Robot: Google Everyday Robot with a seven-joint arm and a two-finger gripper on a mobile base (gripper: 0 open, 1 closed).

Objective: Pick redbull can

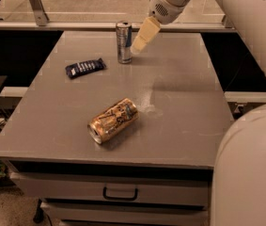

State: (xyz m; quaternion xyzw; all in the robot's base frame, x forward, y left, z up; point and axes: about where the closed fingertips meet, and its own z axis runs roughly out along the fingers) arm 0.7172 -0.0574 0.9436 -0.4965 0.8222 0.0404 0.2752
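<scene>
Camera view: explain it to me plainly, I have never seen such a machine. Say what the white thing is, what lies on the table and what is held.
There is one picture, looking down on a grey table from its near side; where the camera is mounted cannot be told. The big white shapes on the right are a robot: its rounded white body below and its white arm reaching over the table. At the arm's end is the cream-coloured gripper, the part that grasps. It hangs close to the right of the slim silver-and-blue redbull can, which stands upright near the far edge. Whether they touch cannot be told, and it holds nothing that can be seen. Also on the table are a flat dark blue snack wrapper on the left and a fatter gold can lying on its side nearer the front.
</scene>
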